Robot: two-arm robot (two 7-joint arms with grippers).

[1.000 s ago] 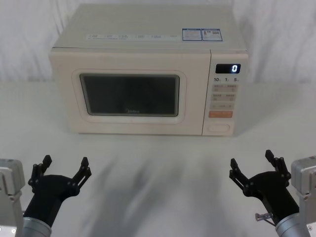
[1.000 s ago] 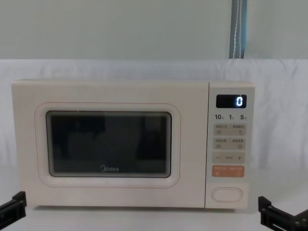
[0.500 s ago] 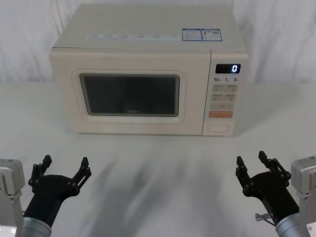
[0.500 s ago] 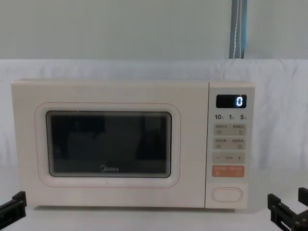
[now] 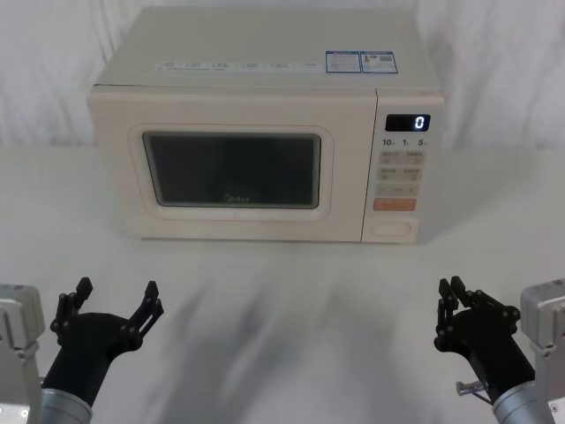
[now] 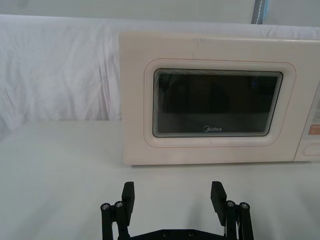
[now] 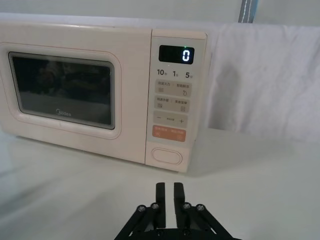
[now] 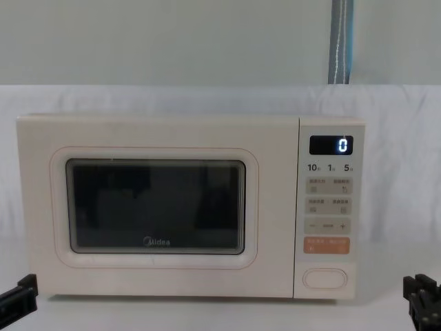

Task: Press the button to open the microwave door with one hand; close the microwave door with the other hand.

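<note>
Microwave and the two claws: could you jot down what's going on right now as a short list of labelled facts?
Microwave door: shut, dark window, flush with the front
Button: wide cream key at the bottom of the control panel, untouched
Display: reads 0
Right gripper: fingers closed together, low over the table in front of the panel, short of the button
Left gripper: fingers spread open, low in front of the door, touching nothing

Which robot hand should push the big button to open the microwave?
Probably the right gripper. It sits on the same side as the button, nearly straight in front of it, with its fingers shut for poking. The left gripper is open, in front of the closed door.
</note>
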